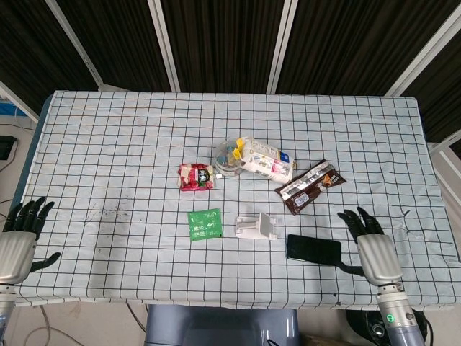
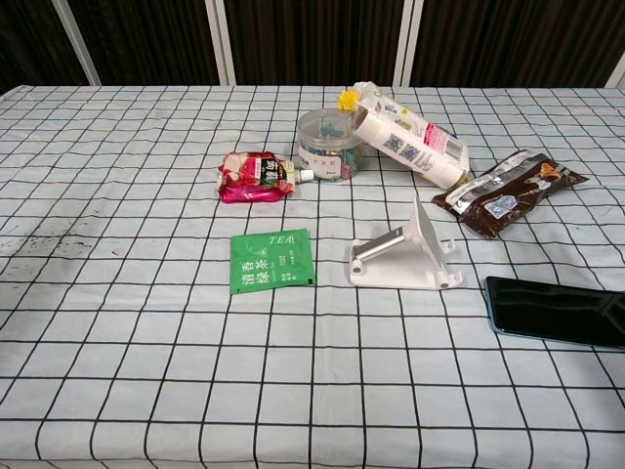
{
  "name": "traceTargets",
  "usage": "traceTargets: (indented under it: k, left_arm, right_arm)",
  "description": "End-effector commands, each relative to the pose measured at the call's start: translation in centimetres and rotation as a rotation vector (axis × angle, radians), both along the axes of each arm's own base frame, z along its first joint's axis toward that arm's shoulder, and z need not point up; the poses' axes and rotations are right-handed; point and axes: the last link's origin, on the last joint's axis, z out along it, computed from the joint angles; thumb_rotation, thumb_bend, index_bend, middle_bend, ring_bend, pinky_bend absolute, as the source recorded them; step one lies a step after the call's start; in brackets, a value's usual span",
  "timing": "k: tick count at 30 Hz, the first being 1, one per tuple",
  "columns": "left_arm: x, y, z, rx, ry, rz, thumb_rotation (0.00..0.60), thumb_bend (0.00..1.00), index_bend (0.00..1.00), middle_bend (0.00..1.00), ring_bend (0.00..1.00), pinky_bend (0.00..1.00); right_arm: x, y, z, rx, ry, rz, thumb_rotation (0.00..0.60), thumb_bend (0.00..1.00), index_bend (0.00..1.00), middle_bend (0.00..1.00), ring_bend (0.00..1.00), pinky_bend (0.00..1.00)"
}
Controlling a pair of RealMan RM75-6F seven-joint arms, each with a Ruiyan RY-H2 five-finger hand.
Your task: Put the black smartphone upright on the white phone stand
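The black smartphone (image 1: 313,249) (image 2: 554,311) lies flat on the checked tablecloth, just right of the white phone stand (image 1: 256,227) (image 2: 407,254). My right hand (image 1: 372,249) hovers open, fingers spread, a short way right of the phone, its thumb reaching toward the phone's right end. Far off at the table's front left corner, my left hand (image 1: 19,238) is open and holds nothing. Neither hand shows in the chest view.
Left of the stand lies a green tea sachet (image 1: 204,223), and behind the stand lie a red snack packet (image 1: 196,176), a clear round tub (image 1: 228,156), a white tube package (image 1: 266,160) and a brown wrapper (image 1: 310,186). The table's front edge runs close below the phone.
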Motion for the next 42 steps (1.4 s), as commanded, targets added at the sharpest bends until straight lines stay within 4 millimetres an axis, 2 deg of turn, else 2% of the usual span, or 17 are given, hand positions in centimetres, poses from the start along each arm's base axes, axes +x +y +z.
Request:
traceTargets:
  k: [1, 4, 13, 27, 33, 42]
  left_arm:
    - [0.0, 0.0, 0.0, 0.0, 0.0, 0.0, 0.6, 0.0, 0.0, 0.0, 0.0, 0.0]
    - [-0.1, 0.0, 0.1, 0.001, -0.001, 0.002, 0.6, 0.0, 0.0, 0.0, 0.0, 0.0]
    - [-0.1, 0.0, 0.0, -0.001, -0.002, 0.001, 0.6, 0.0, 0.0, 0.0, 0.0, 0.0]
    - [0.0, 0.0, 0.0, -0.002, -0.003, 0.006, 0.6, 0.0, 0.0, 0.0, 0.0, 0.0]
    - [-0.1, 0.0, 0.1, 0.001, -0.005, 0.009, 0.6, 0.0, 0.0, 0.0, 0.0, 0.0]
    - [-0.1, 0.0, 0.1, 0.0, -0.007, 0.007, 0.6, 0.0, 0.0, 0.0, 0.0, 0.0]
  right_arm:
    - [1.7, -0.2, -2.7, 0.073, 0.006, -0.03, 0.6, 0.18, 0.22, 0.19, 0.02, 0.14]
    - [2.0, -0.2, -4.0, 0.104, 0.018, -0.055, 0.6, 0.18, 0.22, 0.19, 0.02, 0.14]
    - [1.9, -0.9, -6.1, 0.127, 0.034, -0.122, 0.6, 0.18, 0.22, 0.19, 0.02, 0.14]
    - [0.1, -1.4, -7.0, 0.152, 0.068, -0.233, 0.6, 0.19, 0.23, 0.19, 0.02, 0.14]
    - [-0.1, -1.6, -7.5, 0.162, 0.072, -0.251, 0.6, 0.2, 0.27, 0.22, 0.02, 0.14]
    - [-0.8, -1.8, -8.1, 0.167, 0.075, -0.286, 0.6, 0.2, 0.28, 0.22, 0.02, 0.14]
